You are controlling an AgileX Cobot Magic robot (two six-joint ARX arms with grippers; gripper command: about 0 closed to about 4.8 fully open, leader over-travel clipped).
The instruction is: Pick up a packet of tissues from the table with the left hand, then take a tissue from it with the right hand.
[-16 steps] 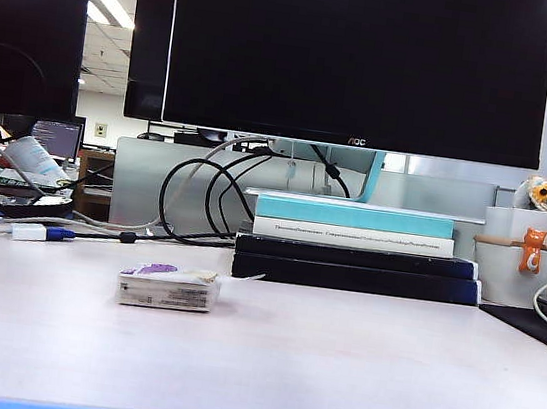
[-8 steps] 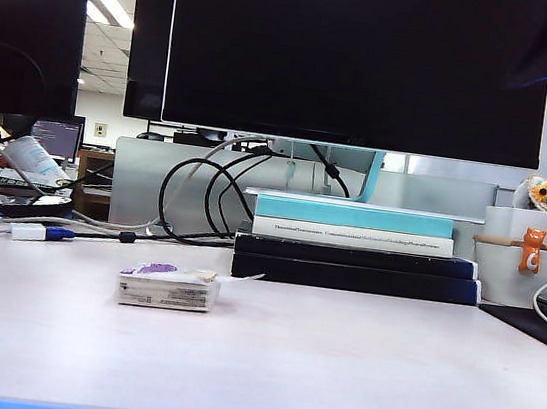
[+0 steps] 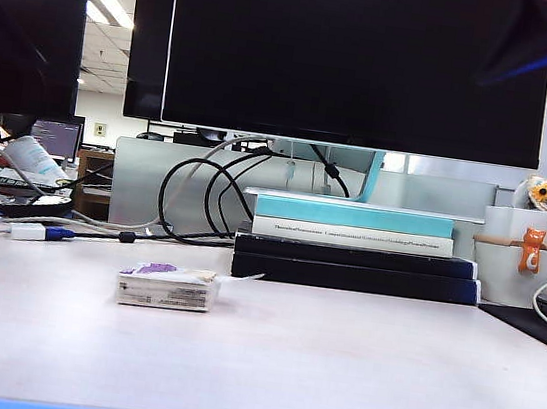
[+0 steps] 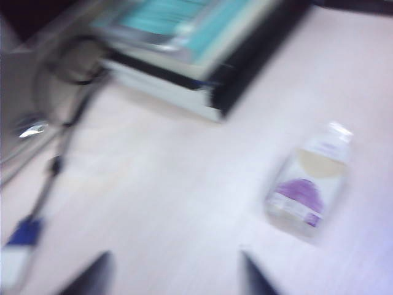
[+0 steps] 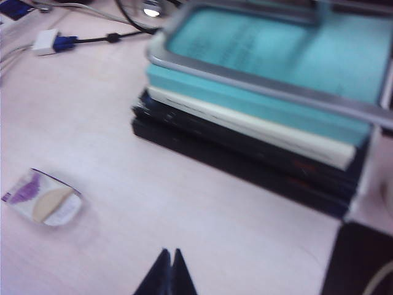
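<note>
The left hand shows two dark wedge-shaped fingertips set well apart, nothing between them, hovering over the pale, smooth table. The right hand has its pointed dark tips pressed together into one narrow spike, empty, above the same matte pinkish surface; in the exterior view it is a blurred blue-and-black shape high at the right. The packet of tissues lies flat on the table, a soft glossy plastic rectangle with a purple patch, left of the stacked books. A beige tissue shows at its opening.
</note>
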